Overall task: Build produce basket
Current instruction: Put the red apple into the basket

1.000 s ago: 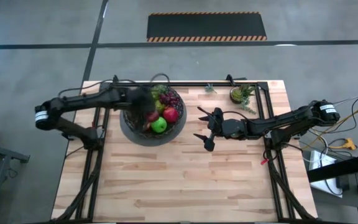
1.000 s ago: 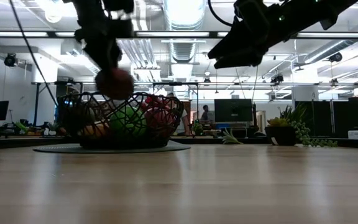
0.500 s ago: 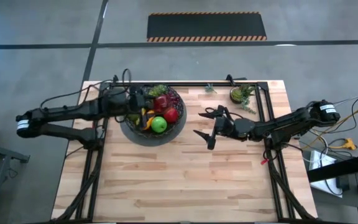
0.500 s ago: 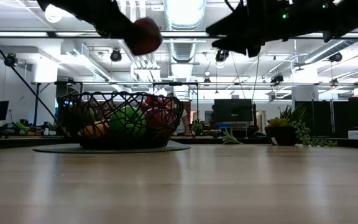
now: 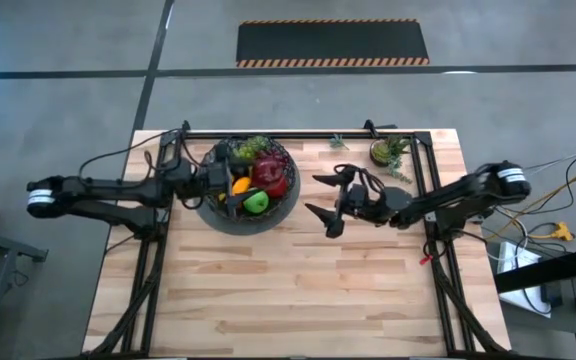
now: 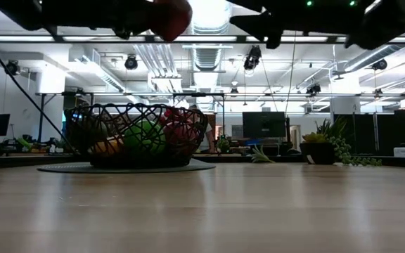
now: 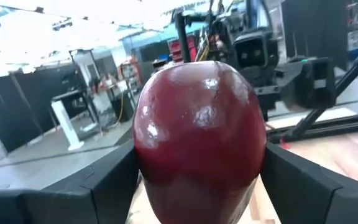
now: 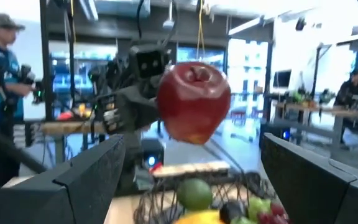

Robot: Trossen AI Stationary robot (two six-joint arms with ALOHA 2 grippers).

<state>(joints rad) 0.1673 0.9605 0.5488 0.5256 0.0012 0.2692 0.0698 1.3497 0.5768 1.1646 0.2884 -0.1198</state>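
Legible text, labels, brands, numbers, signs: none found in any view.

- Striped mat (image 5: 332, 43) on the floor beyond the bench: orange-and-black hazard edging only, no lettering.
- Monitor (image 6: 263, 124) in the room behind: lit, but its screen content is possibly too small to read.
- White bands on the arms near their bases (image 5: 40, 196): plain, no print made out.

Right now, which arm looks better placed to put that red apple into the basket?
The left: its gripper already clamps the red apple above the basket. The right gripper hangs open and empty beside the basket.
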